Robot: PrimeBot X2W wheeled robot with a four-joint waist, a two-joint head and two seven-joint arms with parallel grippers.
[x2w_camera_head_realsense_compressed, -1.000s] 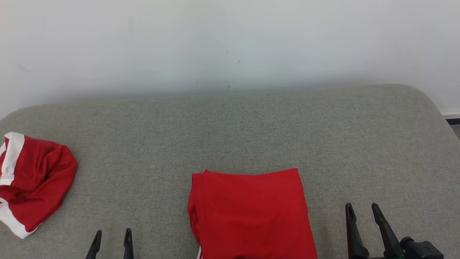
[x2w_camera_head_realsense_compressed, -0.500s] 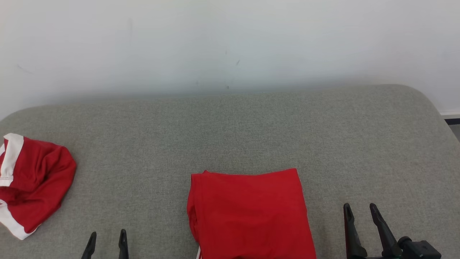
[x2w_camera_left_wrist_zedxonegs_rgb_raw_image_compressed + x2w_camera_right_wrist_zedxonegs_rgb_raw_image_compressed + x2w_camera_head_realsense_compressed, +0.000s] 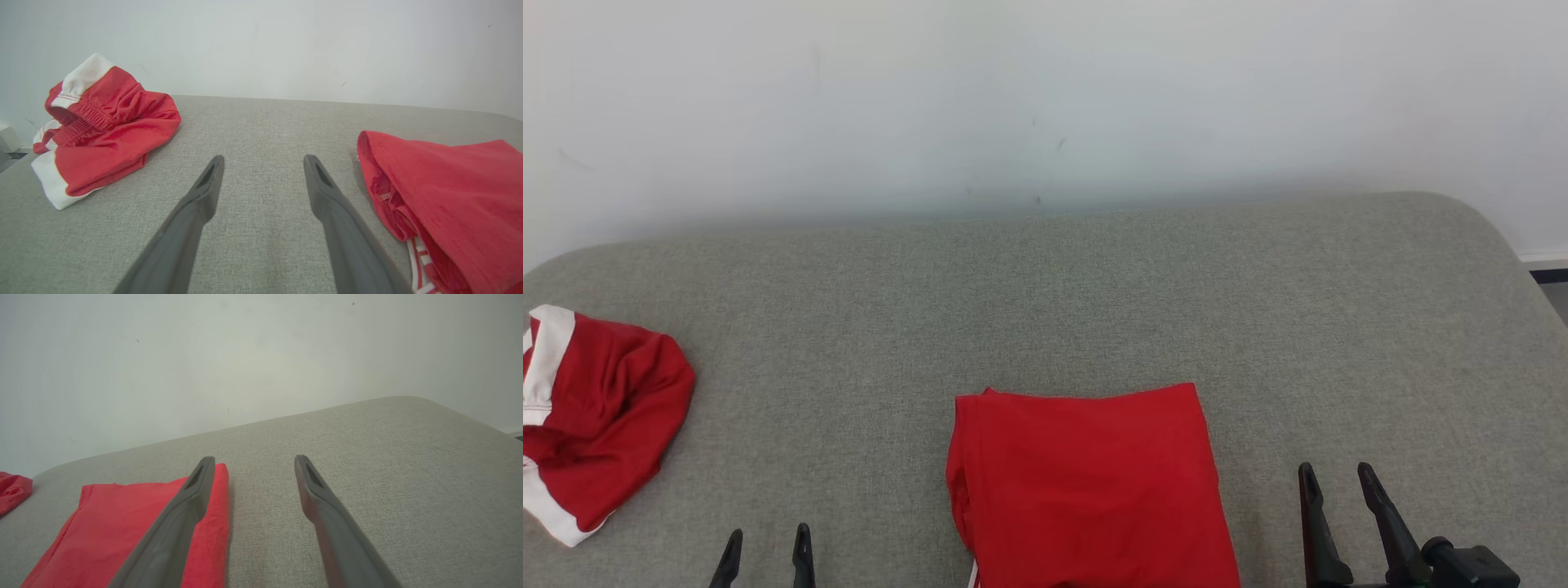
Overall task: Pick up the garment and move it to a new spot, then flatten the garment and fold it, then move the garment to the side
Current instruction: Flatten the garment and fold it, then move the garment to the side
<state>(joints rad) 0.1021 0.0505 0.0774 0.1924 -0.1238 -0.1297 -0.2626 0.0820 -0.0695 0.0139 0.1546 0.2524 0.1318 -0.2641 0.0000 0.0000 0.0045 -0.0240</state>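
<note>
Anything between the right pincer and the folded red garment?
Nothing visible. Bare grey upholstery lies between the open right pincer and the folded red garment. The crumpled red-and-white garment sits far left.

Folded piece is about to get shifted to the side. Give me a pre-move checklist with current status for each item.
1. Left claw open, holding nothing: ok.
2. Right claw open, holding nothing: ok.
3. Folded red garment lying flat, far edge straight: ok.
4. Its near edge visible for a grasp: cannot tell, the head view cuts it off at the bottom.
5. Bare room on the grey surface to the garment's right: ok.
6. Crumpled red and white garment at far left, apart from the folded one: ok.
</note>
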